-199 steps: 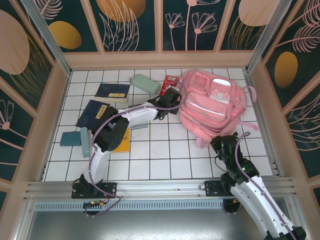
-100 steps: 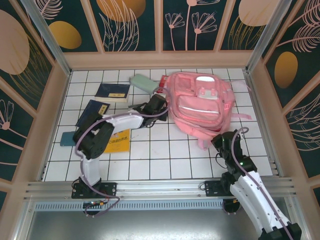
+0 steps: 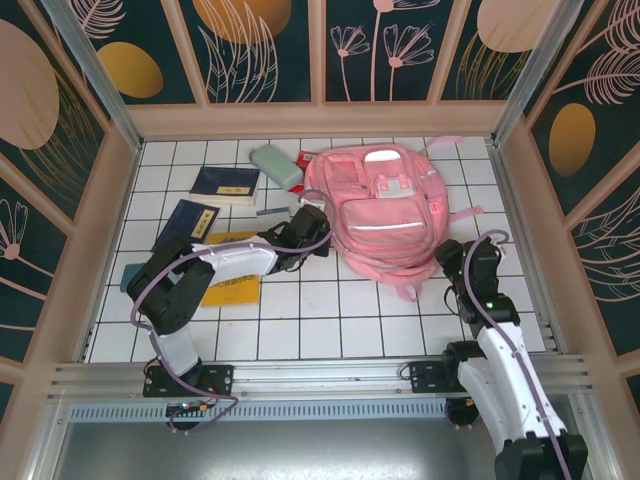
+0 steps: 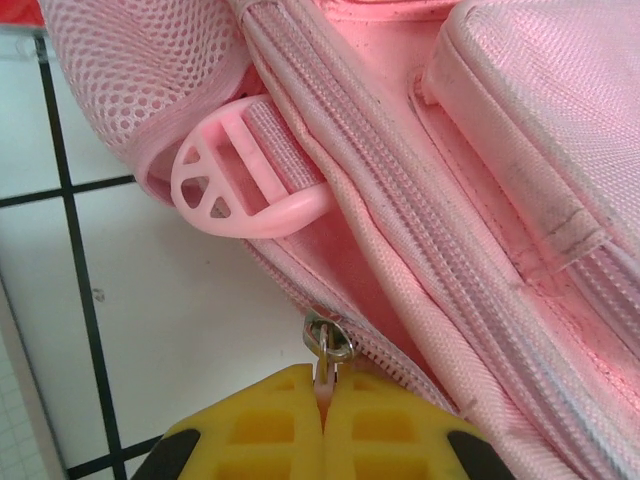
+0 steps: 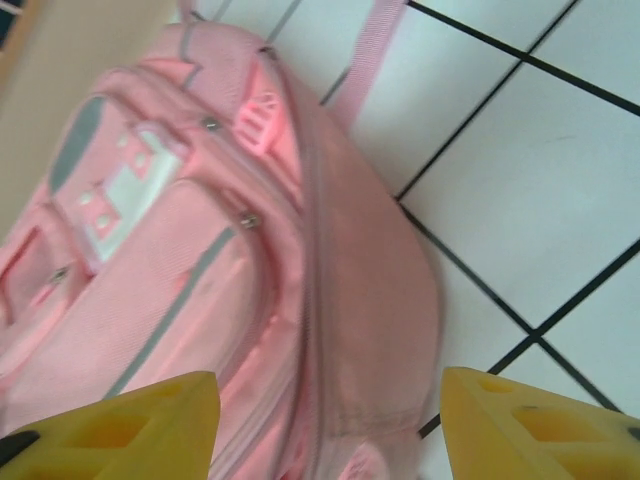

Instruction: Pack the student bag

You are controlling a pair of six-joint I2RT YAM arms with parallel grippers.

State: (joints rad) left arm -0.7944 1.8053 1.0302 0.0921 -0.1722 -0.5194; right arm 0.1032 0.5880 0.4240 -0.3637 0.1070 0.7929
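- The student bag [image 3: 385,210] is laid front-up on the far right half of the tiled table [image 3: 330,320]; its inside cannot be seen.
- Its zipper pull [image 4: 327,345] is pinched by the fully closed left gripper [image 4: 325,405].
- The right gripper [image 5: 330,420] is held wide apart and empty over the bag's edge.
- Blue books [image 3: 225,184] are seen outside it, on the table to its left.

pink student bag [image 3: 385,210], flat, front up

Student bag [image 3: 385,215]: pink throughout, pale grey reflective strips, pink buckles. Table [image 3: 320,320]: white tiles, dark grid lines. Notebook [image 3: 225,184] dark blue; booklet [image 3: 232,290] yellow; back wall [image 3: 270,50] dark teal with pale floral print.
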